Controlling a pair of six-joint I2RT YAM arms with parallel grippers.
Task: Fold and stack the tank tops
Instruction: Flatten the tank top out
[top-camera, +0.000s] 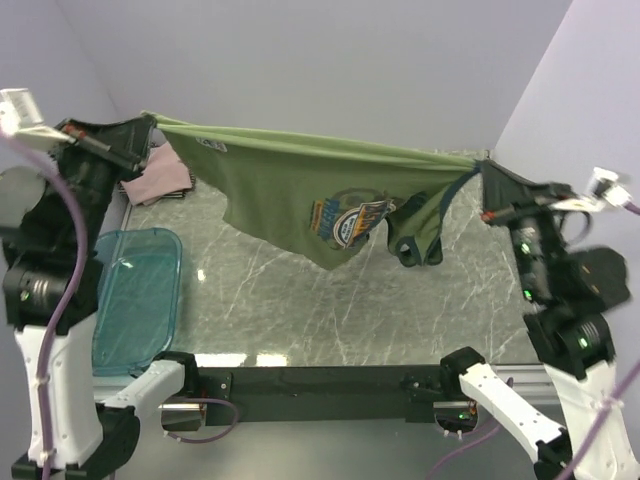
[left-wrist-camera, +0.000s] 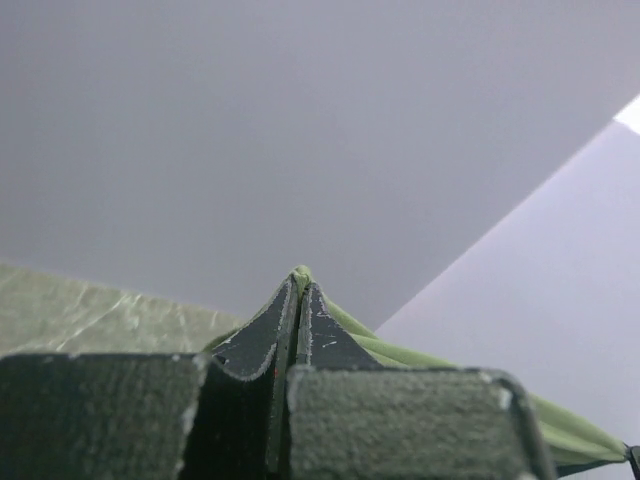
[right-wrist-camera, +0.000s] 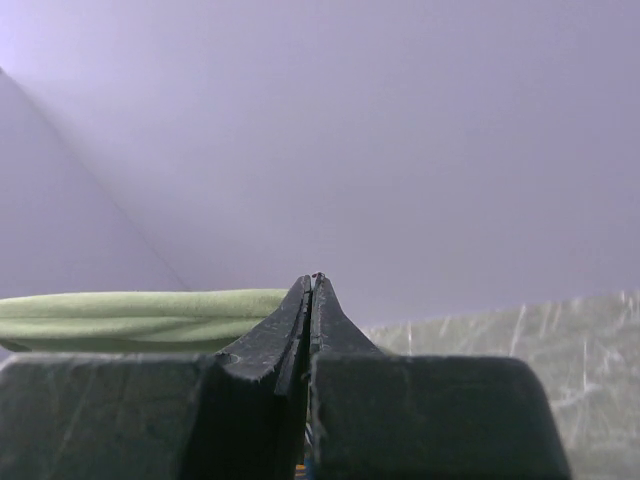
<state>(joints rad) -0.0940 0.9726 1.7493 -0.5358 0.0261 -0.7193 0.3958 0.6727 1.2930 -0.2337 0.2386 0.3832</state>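
Both left claw (top-camera: 150, 121) and right claw (top-camera: 484, 166) clench the olive tank top (top-camera: 285, 180); only overhead shows its graphic (top-camera: 348, 218).

stretched tank top (top-camera: 290, 190) above table (top-camera: 300, 310) | bin (top-camera: 176, 300) left | folded tops (top-camera: 157, 178) behind bin

I work in a robotics lab cell, a test booth rather than a home or shop. The marble-patterned table (top-camera: 300, 300) is my landmark. Plain lavender-grey wall panels (top-camera: 330, 60) rise at its far edge and close in on both its sides. Along its near edge runs a black metal rail (top-camera: 320, 380), and my left arm (top-camera: 45, 290) and right arm (top-camera: 570, 320) are bolted there. A purple cable (top-camera: 62, 300) loops along the arm at the table's left side. A teal plastic bin (top-camera: 140, 300) lies on the table's left part. My wrist cameras show bare wall above the tabletop.
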